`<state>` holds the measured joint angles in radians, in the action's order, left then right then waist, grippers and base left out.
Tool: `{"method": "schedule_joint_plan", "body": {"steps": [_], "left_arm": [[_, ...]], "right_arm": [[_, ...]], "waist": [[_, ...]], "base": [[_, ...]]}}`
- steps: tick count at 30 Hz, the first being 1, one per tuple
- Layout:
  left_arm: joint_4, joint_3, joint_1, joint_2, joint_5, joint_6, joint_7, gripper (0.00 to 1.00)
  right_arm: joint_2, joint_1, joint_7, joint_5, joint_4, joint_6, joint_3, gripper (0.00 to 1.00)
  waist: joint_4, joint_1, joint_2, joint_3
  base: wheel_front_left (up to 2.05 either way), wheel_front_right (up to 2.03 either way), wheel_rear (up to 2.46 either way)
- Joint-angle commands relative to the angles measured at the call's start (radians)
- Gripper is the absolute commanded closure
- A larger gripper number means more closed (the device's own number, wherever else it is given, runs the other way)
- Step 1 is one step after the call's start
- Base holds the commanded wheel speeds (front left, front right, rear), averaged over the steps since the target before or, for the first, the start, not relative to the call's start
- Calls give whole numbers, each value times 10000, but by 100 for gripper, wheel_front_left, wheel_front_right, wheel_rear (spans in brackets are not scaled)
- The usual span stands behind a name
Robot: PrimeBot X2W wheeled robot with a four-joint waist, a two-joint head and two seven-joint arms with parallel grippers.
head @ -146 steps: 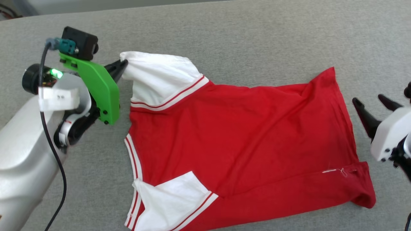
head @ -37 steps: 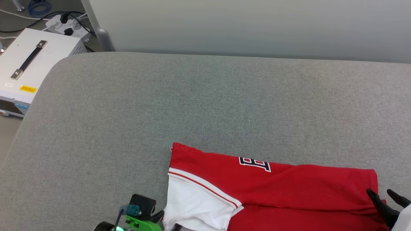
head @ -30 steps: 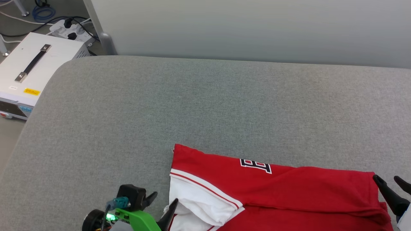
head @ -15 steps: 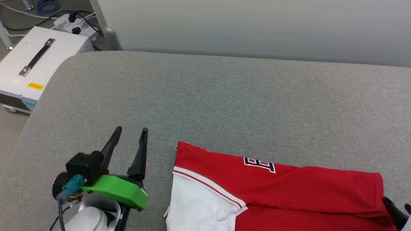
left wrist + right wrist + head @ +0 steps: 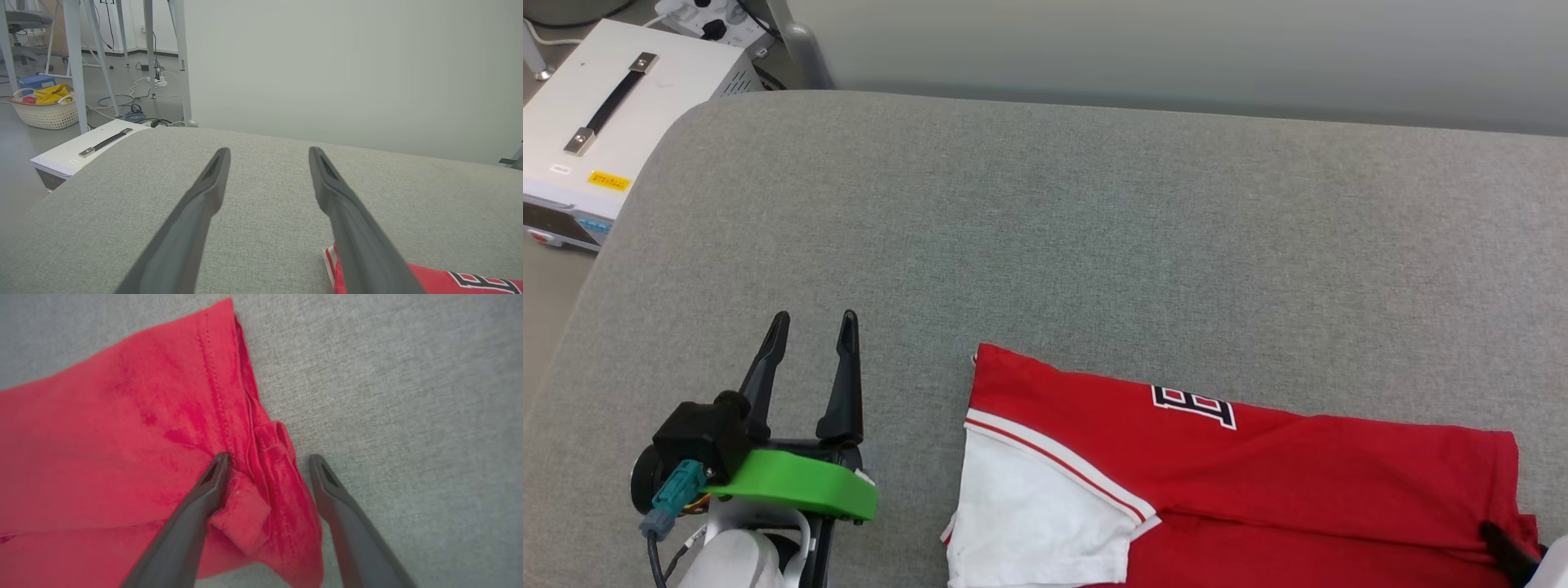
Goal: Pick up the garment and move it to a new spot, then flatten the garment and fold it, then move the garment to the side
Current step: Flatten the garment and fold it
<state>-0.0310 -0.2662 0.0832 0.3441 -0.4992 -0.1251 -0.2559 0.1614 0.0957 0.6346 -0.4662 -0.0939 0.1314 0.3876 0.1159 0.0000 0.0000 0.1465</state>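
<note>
The left end effector (image 5: pixel 814 320) hung well above the grey surface (image 5: pixel 1094 229), fingers spread and pointing away from the robot, beside the garment (image 5: pixel 1258 482) but apart from it. The right end effector (image 5: pixel 267 457), also spread, straddled a bunched fold at the red hem. The garment lay folded on the surface's near side. A woven basket (image 5: pixel 49 118) on the floor held yellow cloth (image 5: pixel 51 93).

**A:** so what's the room like?

**B:** Big grey fabric-topped table (image 5: pixel 1094 204) with a plain pale wall panel (image 5: pixel 1176 49) right behind its far edge.

**A:** and off to the left?

**B:** White box (image 5: pixel 670 90) with a black handle. Farther off on the grey floor (image 5: pixel 24 139) there are metal legs (image 5: pixel 73 61), loose cables (image 5: pixel 135 114) and a wicker basket (image 5: pixel 45 116) holding yellow cloth.
</note>
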Motion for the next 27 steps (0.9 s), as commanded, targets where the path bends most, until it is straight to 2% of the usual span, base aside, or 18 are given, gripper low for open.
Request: {"method": "schedule_joint_plan", "body": {"steps": [1, 8, 15, 16, 17, 18, 19, 27], "left_arm": [[83, 161, -119, -162, 205, 176, -57, 0], [474, 906, -110, -757, 777, 934, -58, 0], [764, 1383, -90, -1116, 1204, 1423, -58, 0], [794, 1431, -89, -1152, 1246, 1471, -58, 0], [832, 1491, -94, -1199, 1297, 1527, -58, 0], [867, 1534, -101, -1234, 1334, 1570, -58, 0], [910, 1583, -113, -1275, 1381, 1622, -58, 0], [1149, 1818, -243, -1549, 1690, 1902, -58, 0]], "right_arm": [[-33, -141, -31, 46, -247, -7, -98, 0], [-43, -288, -25, -507, -1132, -7, -1092, 0], [107, -439, -73, -1082, -1680, -7, -2077, 0], [132, -449, -87, -1143, -1724, -7, -2152, 15], [174, -456, -118, -1206, -1777, -7, -2225, 62], [207, -461, -151, -1248, -1817, -7, -2271, 86], [268, -465, -214, -1287, -1859, -7, -2313, 100], [823, -513, -922, -1418, -2038, -7, -1996, 100]], "waist": [[39, 0, 0, 80], [24, 0, 0, 151], [-32, 0, 0, 97], [-35, 0, 0, 82], [-39, 0, 0, 63], [-44, 0, 0, 48], [-51, 0, 0, 24], [-129, 0, 0, -208]], "base": [[0, 0, 0], [0, 0, 0], [0, 0, 0], [0, 0, 0], [0, 0, 0], [0, 0, 0], [0, 0, 0], [0, 0, 0]]}}
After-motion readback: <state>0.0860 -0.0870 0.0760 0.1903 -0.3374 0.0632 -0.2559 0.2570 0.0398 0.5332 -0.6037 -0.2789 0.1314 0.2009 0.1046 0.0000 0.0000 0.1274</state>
